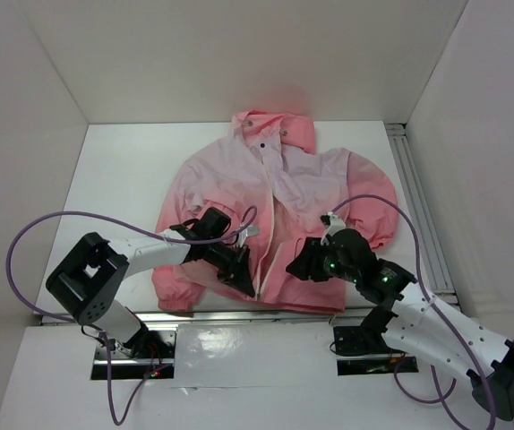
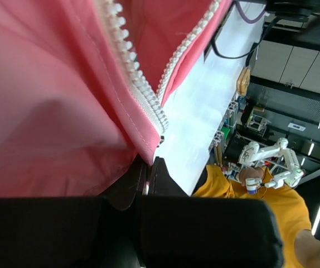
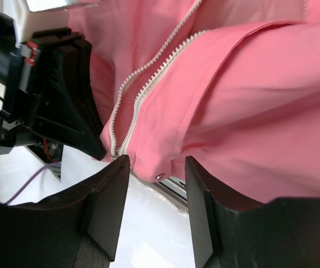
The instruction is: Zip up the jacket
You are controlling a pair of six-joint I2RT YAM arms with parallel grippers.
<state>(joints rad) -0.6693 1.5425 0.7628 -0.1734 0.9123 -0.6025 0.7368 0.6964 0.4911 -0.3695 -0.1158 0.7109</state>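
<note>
The pink jacket (image 1: 275, 184) lies flat on the white table, hood at the far side, its white zipper (image 1: 271, 224) open down the front. My left gripper (image 1: 246, 283) is at the hem beside the zipper's lower end. In the left wrist view it (image 2: 149, 167) is shut on the jacket's (image 2: 48, 84) hem corner, just below the zipper teeth (image 2: 140, 92). My right gripper (image 1: 296, 267) is at the other front panel's hem. In the right wrist view it (image 3: 156, 162) stands open, with the jacket's (image 3: 249, 84) hem corner and a metal snap (image 3: 159, 176) between the jaws, untouched. The left gripper (image 3: 73, 100) shows at the left.
White walls close in the table on three sides. An aluminium rail (image 1: 420, 206) runs along the right edge. Purple cables (image 1: 33, 233) loop from both arms. The hem lies right at the table's near edge (image 1: 239, 313). A person in a yellow shirt (image 2: 249, 187) is beyond that edge.
</note>
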